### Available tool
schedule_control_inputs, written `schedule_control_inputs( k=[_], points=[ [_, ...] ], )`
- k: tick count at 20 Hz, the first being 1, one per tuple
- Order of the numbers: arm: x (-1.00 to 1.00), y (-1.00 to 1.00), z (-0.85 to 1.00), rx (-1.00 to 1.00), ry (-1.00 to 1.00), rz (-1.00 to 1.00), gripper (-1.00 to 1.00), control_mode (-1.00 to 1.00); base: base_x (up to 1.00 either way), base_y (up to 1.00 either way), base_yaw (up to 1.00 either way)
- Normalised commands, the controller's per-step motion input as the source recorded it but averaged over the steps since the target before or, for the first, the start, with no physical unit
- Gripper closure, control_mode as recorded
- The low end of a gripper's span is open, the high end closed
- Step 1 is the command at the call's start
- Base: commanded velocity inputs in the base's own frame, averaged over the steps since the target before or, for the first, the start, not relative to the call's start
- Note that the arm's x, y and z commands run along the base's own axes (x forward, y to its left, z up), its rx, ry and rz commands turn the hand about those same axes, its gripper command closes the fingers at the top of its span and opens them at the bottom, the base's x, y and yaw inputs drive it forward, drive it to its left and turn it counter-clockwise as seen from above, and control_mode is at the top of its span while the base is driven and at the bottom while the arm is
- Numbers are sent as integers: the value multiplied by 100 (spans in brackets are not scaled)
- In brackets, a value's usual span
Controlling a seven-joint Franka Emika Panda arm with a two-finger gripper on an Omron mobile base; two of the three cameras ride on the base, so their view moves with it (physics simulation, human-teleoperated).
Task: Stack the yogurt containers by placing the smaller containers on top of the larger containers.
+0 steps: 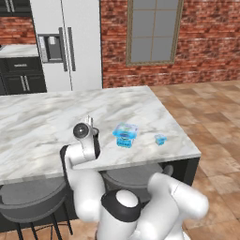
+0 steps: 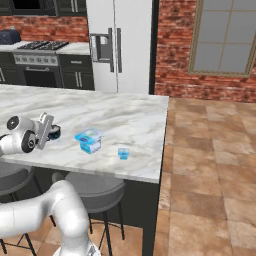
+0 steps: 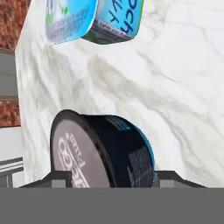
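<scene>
Sitting between the spread tool's (image 3: 107, 177) tips, the round dark cup (image 3: 103, 151) rested on the veined marble counter (image 3: 175, 96), near the squarish light-blue tub (image 3: 94, 19).

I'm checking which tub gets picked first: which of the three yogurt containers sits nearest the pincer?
The dark round cup, right at the pincer; the larger light-blue tub and tiny light-blue tub stand farther along the counter.

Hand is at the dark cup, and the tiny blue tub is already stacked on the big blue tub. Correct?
Not quite. The hand is at the dark cup, but the tiny blue tub sits alone on the counter, apart from the big blue tub, per the right base view.
</scene>
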Motion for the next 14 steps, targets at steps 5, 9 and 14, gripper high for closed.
schedule_control_inputs(
  k=[5, 9, 14],
  points=[
    [-15, -1, 41, 0, 0, -10, 100, -100, 0, 0, 0],
    [-24, -7, 37, 0, 0, -10, 100, -100, 0, 0, 0],
    [-28, -9, 32, 2, 0, -11, 100, -100, 0, 0, 0]
  ],
)
